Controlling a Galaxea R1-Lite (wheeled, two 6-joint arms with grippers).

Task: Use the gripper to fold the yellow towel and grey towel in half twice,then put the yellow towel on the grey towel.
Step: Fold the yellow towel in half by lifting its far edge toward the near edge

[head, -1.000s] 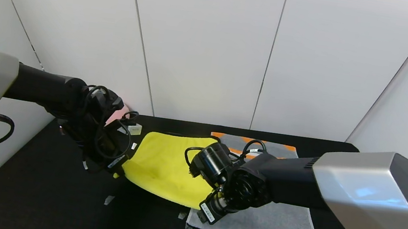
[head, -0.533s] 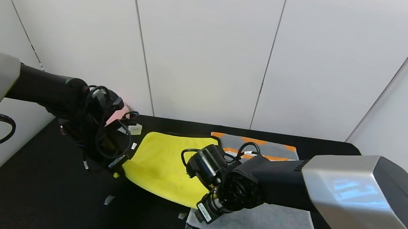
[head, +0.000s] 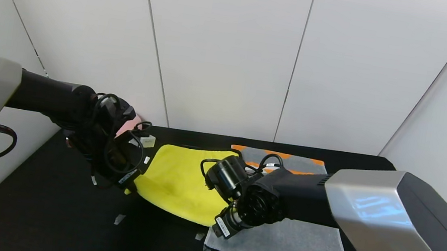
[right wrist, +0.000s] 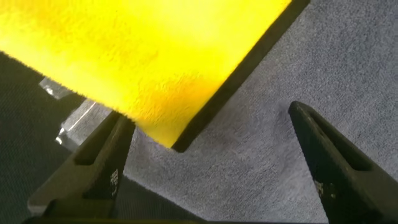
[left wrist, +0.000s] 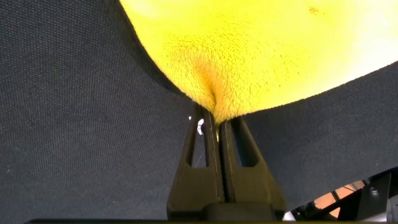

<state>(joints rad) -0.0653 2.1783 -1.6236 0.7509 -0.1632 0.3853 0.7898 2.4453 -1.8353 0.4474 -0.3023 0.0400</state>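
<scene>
Currently left gripper (left wrist: 216, 127) pinches yellow towel (head: 180, 181) corner tight. Right gripper (right wrist: 214, 162) hangs wide open, empty, straddling the towel's near corner, which overlaps grey towel (head: 290, 240) beneath. Best: lower, catch only yellow, avoid snagging grey.

yellow towel (head: 180, 181): bright yellow
grey towel (head: 294, 245): grey, with an orange-and-white patterned band at the far end
counter (head: 40, 213): black
left tool (left wrist: 216, 127): black
right tool (right wrist: 214, 149): black
</scene>
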